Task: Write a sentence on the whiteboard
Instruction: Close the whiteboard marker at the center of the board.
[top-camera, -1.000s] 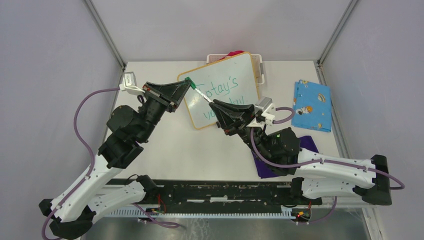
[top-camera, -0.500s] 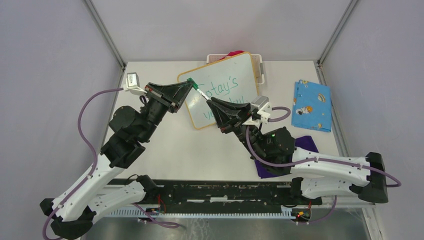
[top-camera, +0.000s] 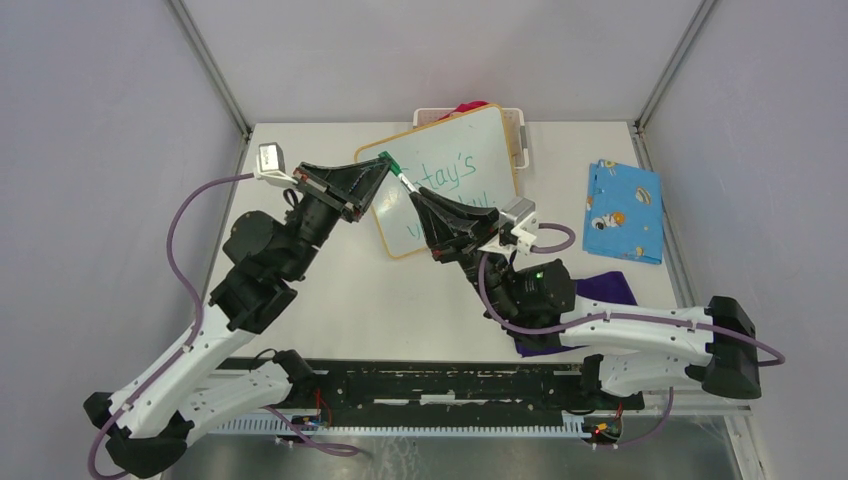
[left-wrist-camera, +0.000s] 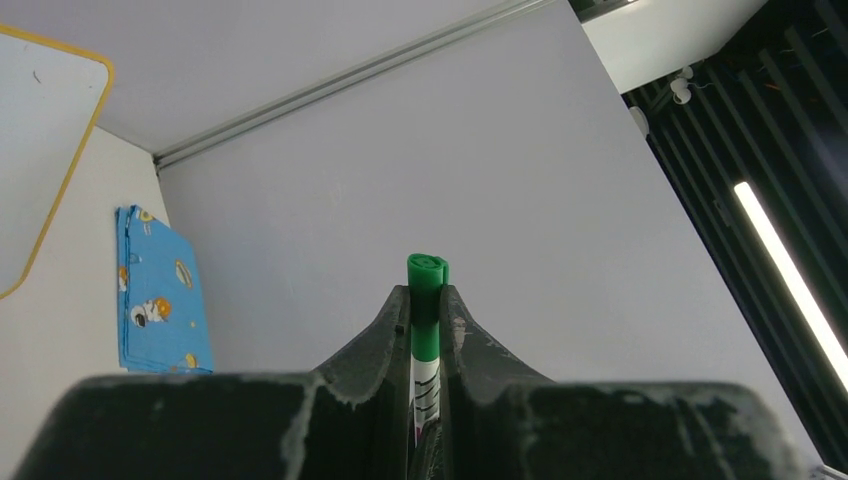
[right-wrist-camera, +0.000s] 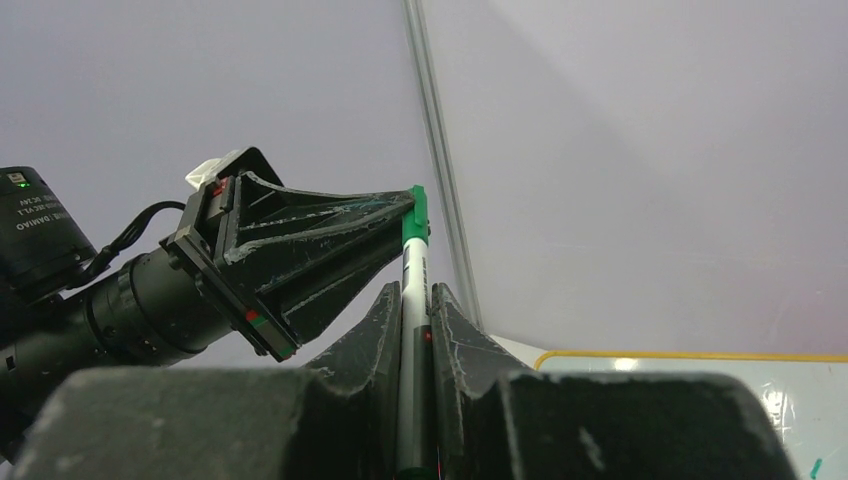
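One whiteboard (top-camera: 485, 135), set askew on the table (top-camera: 330, 290), upper centre of the overhead view; green sentence (top-camera: 452, 172) in two lines, the lower line partly hidden. One marker (top-camera: 405, 182) over the board's left edge: right gripper (top-camera: 415, 193) clamped on its white barrel, left gripper (top-camera: 382, 165) clamped on its green cap (top-camera: 387, 162). One white basket (top-camera: 517, 125) at the board's top corner. One blue patterned cloth (top-camera: 622, 210) at right; one purple cloth (top-camera: 605, 287) beneath the right arm.

Left end effector (top-camera: 383, 164), right (top-camera: 415, 193) (both clamped)
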